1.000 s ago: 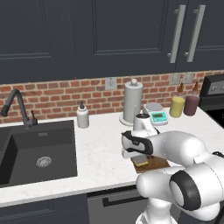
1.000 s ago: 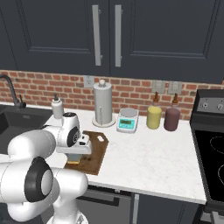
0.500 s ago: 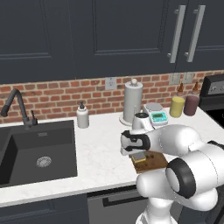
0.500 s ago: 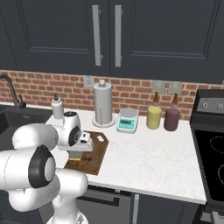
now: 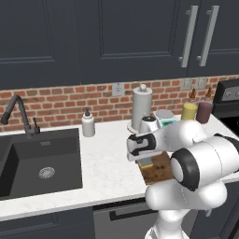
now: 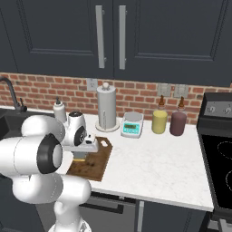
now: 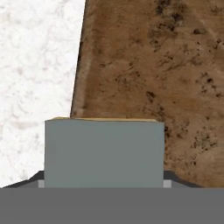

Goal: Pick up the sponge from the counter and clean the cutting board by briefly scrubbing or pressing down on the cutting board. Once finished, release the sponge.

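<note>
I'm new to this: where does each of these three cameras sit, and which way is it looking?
Left base view: behind the arm's left, facing the counter and sink; arm at lower right.
Right base view: behind its right, facing the same counter and stove; arm at lower left.
Hand view: on the hand, looking down at the sponge and cutting board.
Both base views share the cutting board and paper towel roll.

A white robot arm (image 5: 196, 163) built of smooth, rounded, glossy shells, bulbous at each joint, fills the foreground of both base views. Round white caps, ringed in black, mark the sides of the joints (image 6: 47, 155), and dark bands separate one white segment from the next. The wrist narrows to a shorter white link (image 5: 142, 144) with a black face and a small pale disc. The pedestal (image 6: 68, 213) below is white too.
</note>
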